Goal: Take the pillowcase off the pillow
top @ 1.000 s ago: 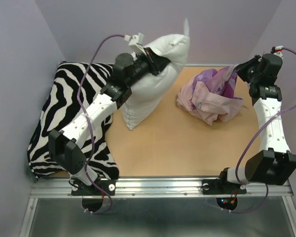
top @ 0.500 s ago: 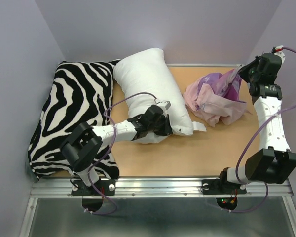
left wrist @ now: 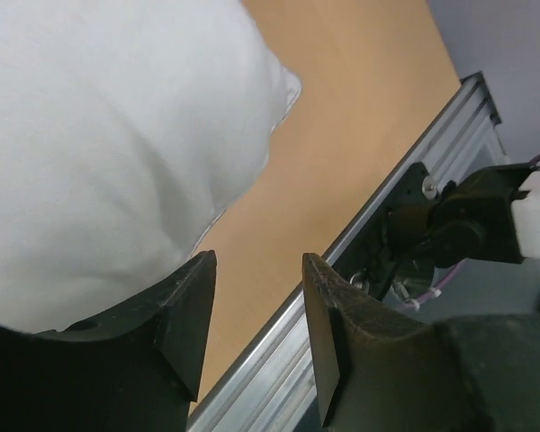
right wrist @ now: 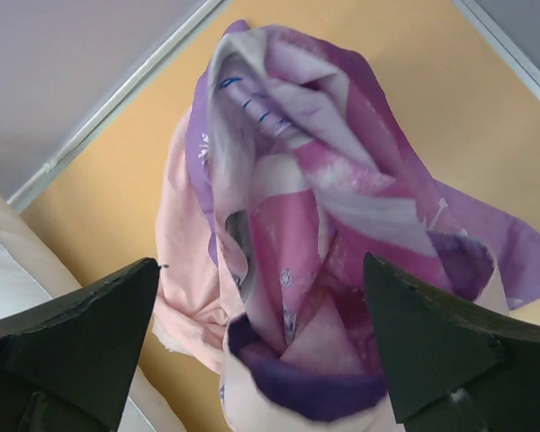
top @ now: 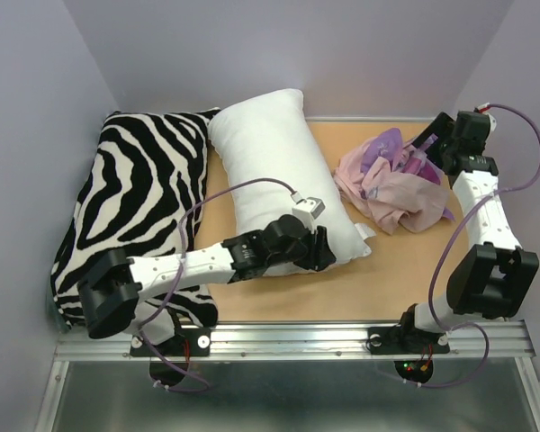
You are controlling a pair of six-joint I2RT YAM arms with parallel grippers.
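1. The left gripper (left wrist: 252, 315) is holding its two fingers (left wrist: 184, 306) apart with nothing between them. Only bare table (left wrist: 342, 135) and the aluminium rail (left wrist: 450, 117) are showing through the gap.
2. The plain white pillow (left wrist: 99, 135) is bulging just outside one of those fingers, over its outer side, and is not lying between the pair.
3. From above, the left gripper (top: 327, 252) is sitting low at the near right corner of the pillow (top: 270, 153), with its arm stretching flat across the near part of the table (top: 387, 270).
4. The pillow is lying flat and bare on the table, its long side running from the far edge toward the arms. Its far left part is touching the zebra-striped cushion (top: 135, 189).
5. The right gripper (right wrist: 252, 342) is spreading its fingers (right wrist: 81, 333) wide, released and gripping nothing.
6. The pink-and-purple pillowcase (right wrist: 288, 225) is lying crumpled in a heap on the table (right wrist: 90, 198), showing between and beyond those spread fingers in the wrist view. Whether the tips are touching the fabric, I cannot tell.
7. From above, the right gripper (top: 425, 148) is hovering at the far right edge of the pillowcase (top: 391, 184). The pillowcase is sitting just beside the pillow's right side, fully off it, with its paler pink inside showing toward the front.
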